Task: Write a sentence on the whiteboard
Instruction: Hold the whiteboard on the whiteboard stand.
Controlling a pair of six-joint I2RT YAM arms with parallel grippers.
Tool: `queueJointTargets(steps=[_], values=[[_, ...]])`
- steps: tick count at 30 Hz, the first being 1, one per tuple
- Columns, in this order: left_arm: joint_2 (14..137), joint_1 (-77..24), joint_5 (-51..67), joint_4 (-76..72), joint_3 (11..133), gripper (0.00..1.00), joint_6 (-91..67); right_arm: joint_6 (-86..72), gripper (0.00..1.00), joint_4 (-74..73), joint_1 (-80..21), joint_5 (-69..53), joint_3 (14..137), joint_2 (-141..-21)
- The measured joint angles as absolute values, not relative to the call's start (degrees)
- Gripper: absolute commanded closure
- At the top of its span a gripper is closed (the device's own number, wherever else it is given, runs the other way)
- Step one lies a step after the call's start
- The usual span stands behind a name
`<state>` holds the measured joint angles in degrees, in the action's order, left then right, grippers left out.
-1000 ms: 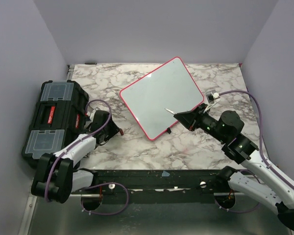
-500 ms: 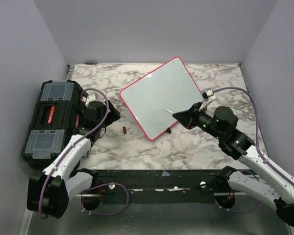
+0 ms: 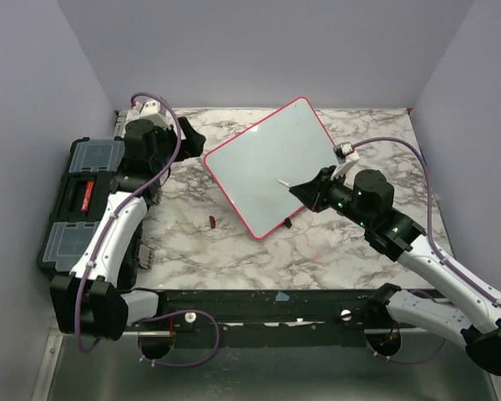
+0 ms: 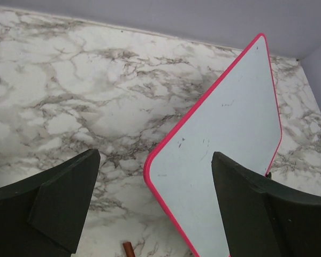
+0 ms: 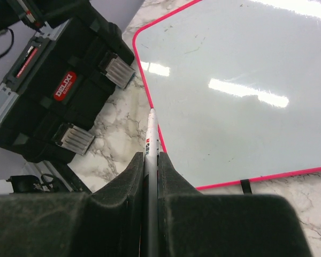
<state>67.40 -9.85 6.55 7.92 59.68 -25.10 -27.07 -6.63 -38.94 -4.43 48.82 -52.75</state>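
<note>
Whiteboard [image 3: 271,163] lying flat and askew at mid-tabletop [image 3: 317,242], its surface bare, so the sentence is judged not yet begun; right gripper [image 3: 305,192] clamped on a white marker [image 3: 284,183], tip over the board's near part; left gripper [image 3: 189,136] empty, fingers wide apart, raised beside the board's left corner; small reddish cap [image 3: 211,222] just off the near-left edge; for a clean start, lower the tip lightly, begin toward the far-left corner, and let the left gripper steady the frame against sliding.
</note>
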Motion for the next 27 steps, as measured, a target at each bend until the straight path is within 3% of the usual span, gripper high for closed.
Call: queueJointTargets(steps=[13, 27], values=[[86.1, -2.7, 31.8, 9.6, 77.5, 0.23, -22.8, -26.7, 0.99, -9.3, -38.9, -1.5, 53.3, -55.0], [101.8, -2.7, 44.0, 11.0, 82.1, 0.37, -25.2, -27.0, 0.99, -10.1, -38.9, -0.5, 54.8, -57.5]])
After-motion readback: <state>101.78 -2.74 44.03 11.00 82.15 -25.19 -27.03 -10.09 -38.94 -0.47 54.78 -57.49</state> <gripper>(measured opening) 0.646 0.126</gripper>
